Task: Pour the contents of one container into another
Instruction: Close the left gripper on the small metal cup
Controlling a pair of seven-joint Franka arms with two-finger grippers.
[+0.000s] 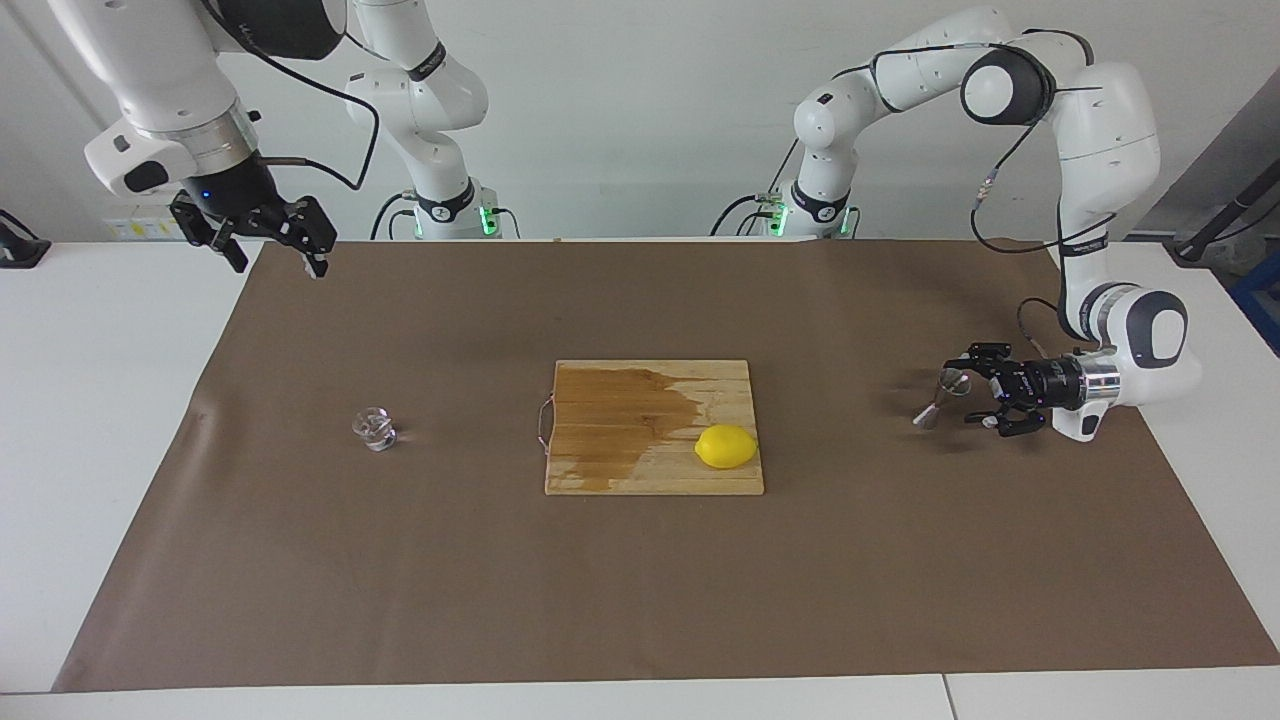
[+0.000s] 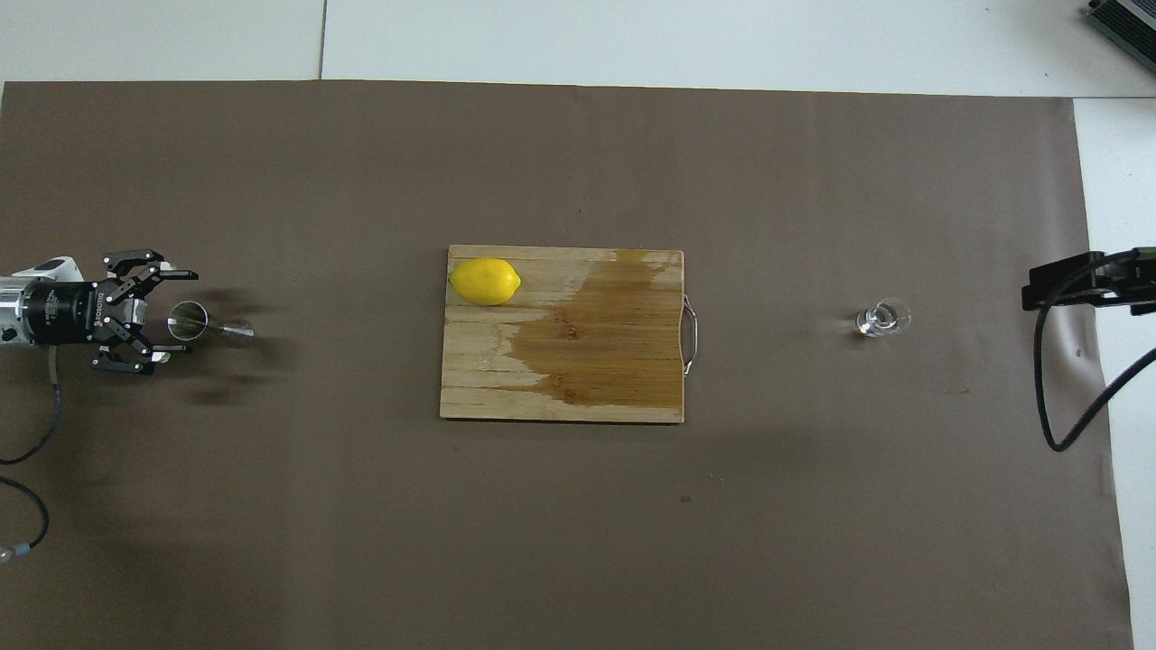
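Your right gripper [image 1: 268, 255] waits raised over the mat's edge near its base, fingers spread. Farther out, your left gripper [image 1: 968, 398] is low and spread around the jigger [image 1: 940, 394] — not touching. The glass cup [image 1: 375, 428] stands toward the right arm's end, with the cutting board [image 1: 640, 420] and the lemon [image 1: 726, 446] on it between the two vessels.

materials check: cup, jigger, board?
Cup: clear glass by the look, see-through with bright glints.
Jigger: looks like polished steel, silvery double cone.
Board: wood or bamboo, visible strips, part darkened as if wet; thin metal handle.
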